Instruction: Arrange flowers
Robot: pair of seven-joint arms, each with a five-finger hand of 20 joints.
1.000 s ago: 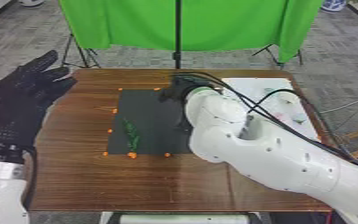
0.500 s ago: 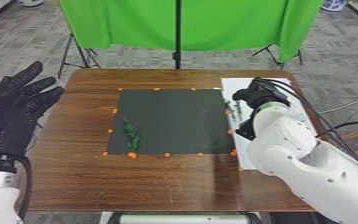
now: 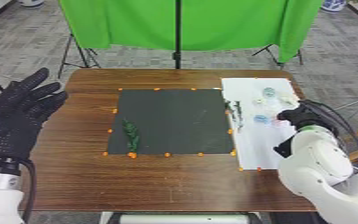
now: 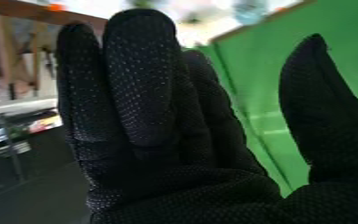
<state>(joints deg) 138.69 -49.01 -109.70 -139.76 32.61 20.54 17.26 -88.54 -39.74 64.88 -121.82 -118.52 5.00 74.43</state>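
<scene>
A dark green leafy stem (image 3: 131, 135) lies on the left part of the black mat (image 3: 177, 120). On the white board (image 3: 260, 142) at the right are small pale flowers, among them a blue one (image 3: 262, 119) and another bluish one (image 3: 269, 92), with thin dark stems (image 3: 238, 112) near the board's left edge. My right hand (image 3: 302, 115) is over the board's right edge, beside the flowers. In the right wrist view the right hand (image 4: 158, 125) is open, its fingers straight and holding nothing. My left hand (image 3: 20, 115) is raised open left of the table.
Orange markers (image 3: 167, 155) line the black mat's edges and the board's rim. The brown wooden table (image 3: 175, 185) has a green cloth (image 3: 193, 25) on a stand behind it. Dark cables run along the right arm.
My right hand has moved from the top of the black mat across the white board to its right edge, uncovering the mat and flowers. The left hand has shifted slightly.
</scene>
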